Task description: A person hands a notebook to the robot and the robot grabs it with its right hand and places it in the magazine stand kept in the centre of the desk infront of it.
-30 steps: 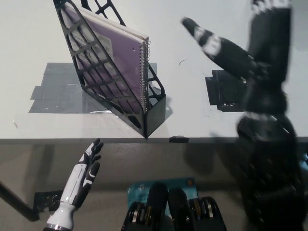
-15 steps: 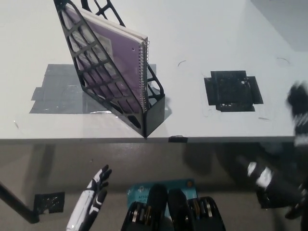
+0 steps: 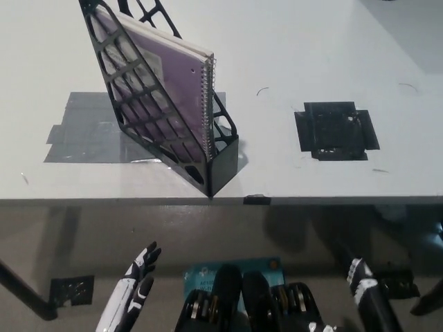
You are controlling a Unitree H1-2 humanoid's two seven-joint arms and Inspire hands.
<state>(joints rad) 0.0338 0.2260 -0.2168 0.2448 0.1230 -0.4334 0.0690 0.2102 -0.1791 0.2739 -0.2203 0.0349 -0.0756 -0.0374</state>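
Observation:
A purple spiral notebook (image 3: pixel 176 83) stands inside the black lattice magazine stand (image 3: pixel 149 135) on the white desk (image 3: pixel 291 55), leaning to the left with the stand. My white left hand (image 3: pixel 131 290) hangs below the desk's front edge at the lower left, fingers apart and holding nothing. My black right hand (image 3: pixel 370 297) is low at the bottom right, below the desk edge, only partly in view. Neither hand touches the notebook or the stand.
A grey taped patch (image 3: pixel 79 135) lies under and left of the stand. A black taped square (image 3: pixel 336 130) sits on the desk's right side. A blue object (image 3: pixel 201 273) lies on the floor below the desk edge.
My right arm has dropped from above the desk's right side to below its front edge. My left hand has sunk slightly lower. The notebook and stand have not moved.

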